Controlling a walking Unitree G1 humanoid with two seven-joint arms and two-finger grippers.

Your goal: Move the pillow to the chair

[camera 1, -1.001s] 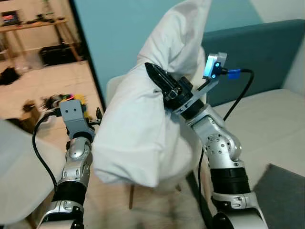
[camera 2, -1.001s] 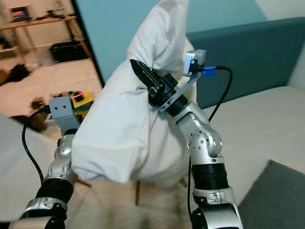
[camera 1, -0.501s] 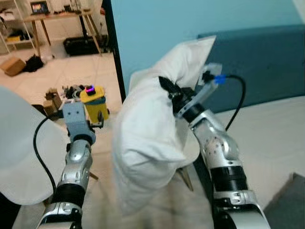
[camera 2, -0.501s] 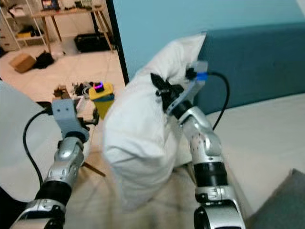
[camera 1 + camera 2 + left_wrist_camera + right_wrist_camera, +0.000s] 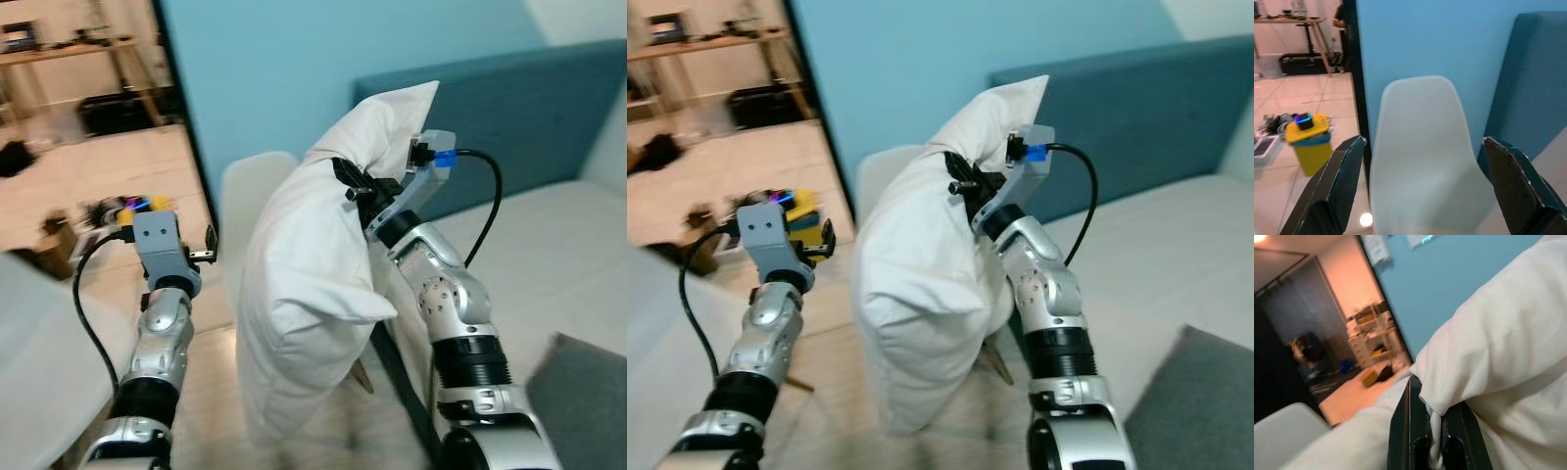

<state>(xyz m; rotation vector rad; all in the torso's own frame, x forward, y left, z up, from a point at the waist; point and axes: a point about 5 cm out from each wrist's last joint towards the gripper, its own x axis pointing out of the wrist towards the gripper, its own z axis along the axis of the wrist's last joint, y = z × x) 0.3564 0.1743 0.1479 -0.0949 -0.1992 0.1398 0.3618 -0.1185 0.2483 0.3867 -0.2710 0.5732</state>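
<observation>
1. Right hand, upper centre of the left eye view, is clamped on a fold of the white pillow. In the right wrist view the two black fingers pinch cloth between them.
2. The pillow hangs off the floor from that grip, long axis near upright, one corner pointing up toward the top centre of the frame, the bulk sagging to lower centre.
3. White chair stands just behind and left of the pillow in the head view, its rounded backrest showing at centre left against the light blue wall. The pillow covers most of the seat, so contact cannot be told.
4. Left hand is open and holding nothing; its fingers are spread wide, with the chair backrest framed between them in the left wrist view.
5. Teal sofa back fills the upper right; pale cushion below it.
6. Yellow bin sits on the tiled floor at centre left of the left wrist view, beyond the doorway.
</observation>
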